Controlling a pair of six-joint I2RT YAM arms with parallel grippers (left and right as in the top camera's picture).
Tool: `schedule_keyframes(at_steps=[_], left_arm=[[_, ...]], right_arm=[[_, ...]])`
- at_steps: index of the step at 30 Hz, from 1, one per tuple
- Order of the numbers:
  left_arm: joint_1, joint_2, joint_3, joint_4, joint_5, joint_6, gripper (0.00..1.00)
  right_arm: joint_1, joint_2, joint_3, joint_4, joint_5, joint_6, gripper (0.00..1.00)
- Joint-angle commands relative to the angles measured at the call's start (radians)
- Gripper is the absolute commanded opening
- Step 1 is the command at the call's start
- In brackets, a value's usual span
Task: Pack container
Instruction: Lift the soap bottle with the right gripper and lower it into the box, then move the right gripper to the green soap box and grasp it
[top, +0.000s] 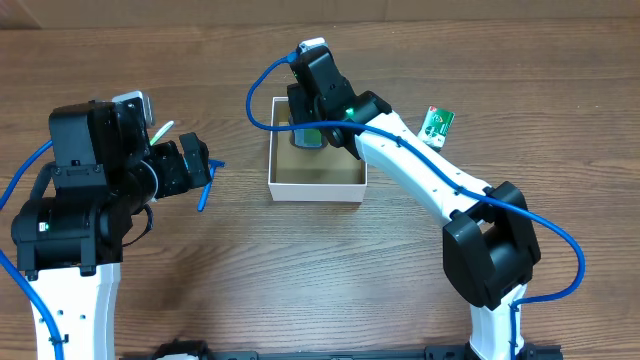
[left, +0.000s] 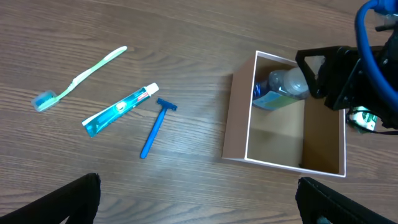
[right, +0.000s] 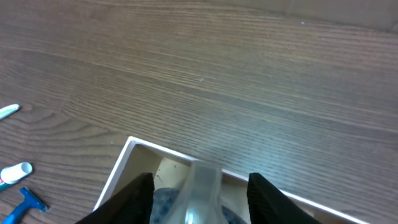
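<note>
The container (top: 315, 187) is a low white box with a brown inside, at the table's middle. My right gripper (top: 318, 128) reaches into its far left corner and is half open around a clear bottle (top: 305, 136) holding blue liquid. In the right wrist view the bottle (right: 204, 179) sits between the fingers (right: 200, 202) over the box rim (right: 118, 175). In the left wrist view the bottle (left: 280, 90) stands upright inside the box (left: 236, 121). My left gripper (left: 199, 205) is open and empty, above the table left of the box (top: 195, 165).
A light green toothbrush (left: 81, 78), a blue toothpaste tube (left: 121, 109) and a blue razor (left: 155, 127) lie on the wood left of the box. A small green-and-white packet (top: 436, 124) lies right of the box, beside the right arm.
</note>
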Motion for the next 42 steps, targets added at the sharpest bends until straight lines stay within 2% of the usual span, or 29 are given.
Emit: schedule_keyframes(at_steps=[1, 7, 9, 18, 23, 26, 31, 34, 42], left_arm=[[0.004, 0.005, 0.024, 0.005, -0.007, 0.016, 1.0], [0.004, 0.005, 0.024, 0.005, -0.007, 0.016, 1.0], [0.004, 0.005, 0.024, 0.005, -0.008, 0.016, 1.0], [0.004, 0.005, 0.024, 0.005, -0.008, 0.016, 1.0], [0.004, 0.005, 0.024, 0.005, -0.011, 0.016, 1.0], [0.004, 0.005, 0.024, 0.005, -0.011, 0.016, 1.0], [0.004, 0.005, 0.024, 0.005, -0.011, 0.016, 1.0], [0.004, 0.005, 0.024, 0.005, -0.011, 0.016, 1.0], [0.004, 0.005, 0.024, 0.012, -0.011, 0.016, 1.0]], right_arm=[[0.0, -0.012, 0.025, 0.002, 0.014, 0.003, 0.63], [0.007, -0.055, 0.026, -0.049, -0.012, 0.004, 0.87], [0.006, -0.098, 0.026, -0.082, -0.001, 0.03, 1.0], [-0.053, -0.327, 0.028, -0.134, 0.126, 0.113, 1.0], [-0.224, -0.406, 0.028, -0.242, 0.111, 0.327, 1.0], [-0.371, -0.388, 0.027, -0.343, -0.035, 0.41, 1.0], [-0.55, -0.297, 0.027, -0.433, -0.179, 0.42, 1.0], [-0.593, -0.238, 0.027, -0.464, -0.178, 0.416, 1.0], [-0.597, -0.159, 0.028, -0.435, -0.159, 0.389, 1.0]])
